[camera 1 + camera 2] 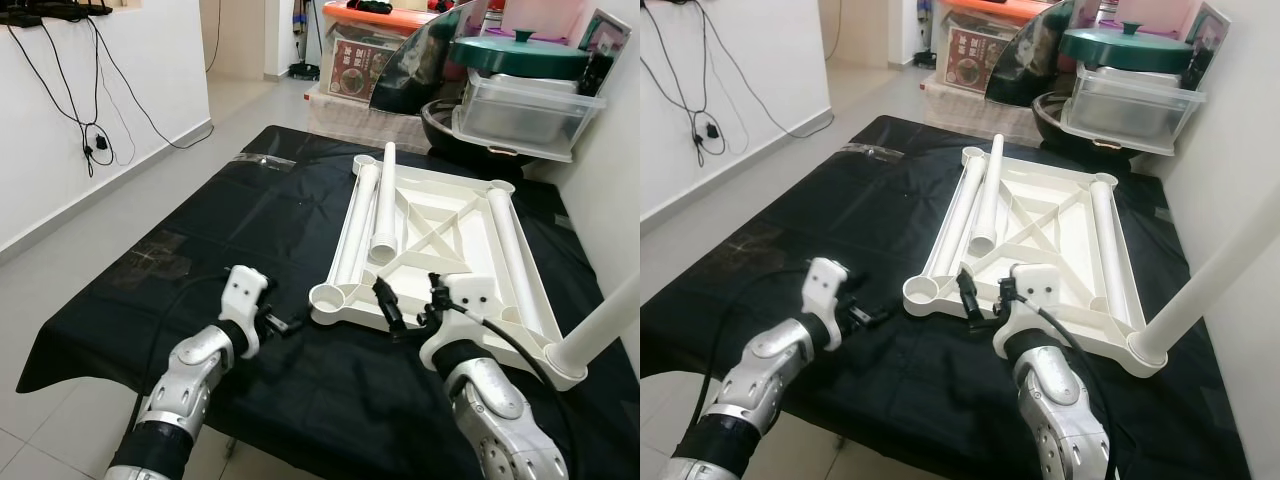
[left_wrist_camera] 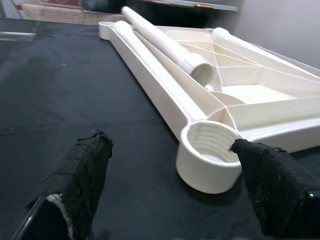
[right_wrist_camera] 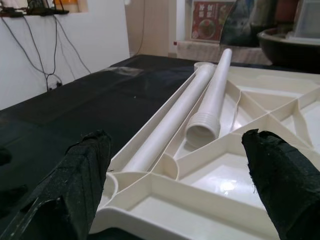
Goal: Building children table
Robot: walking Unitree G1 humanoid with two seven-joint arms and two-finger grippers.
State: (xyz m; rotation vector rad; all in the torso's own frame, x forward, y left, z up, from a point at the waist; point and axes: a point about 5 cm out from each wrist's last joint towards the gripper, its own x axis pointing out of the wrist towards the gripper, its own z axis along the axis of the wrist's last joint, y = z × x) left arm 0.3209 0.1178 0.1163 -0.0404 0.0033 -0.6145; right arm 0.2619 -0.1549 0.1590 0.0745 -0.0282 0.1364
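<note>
Now the right gripper (image 1: 410,305), jaws apart, hovers at the upturned tabletop's (image 1: 440,235) near edge, the loose leg (image 1: 385,205) lying lengthwise straight ahead, nearer than the open left gripper (image 1: 285,322).

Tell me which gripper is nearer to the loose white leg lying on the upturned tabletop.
Right. The right gripper hangs over the tabletop's near edge, facing the threaded end of the loose leg. The left gripper is over the black cloth, beside the near corner socket.

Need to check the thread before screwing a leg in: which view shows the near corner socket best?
The left wrist view: the socket is close, its inner thread visible. Both eye views show it small from above; the right wrist view catches its rim.
</note>
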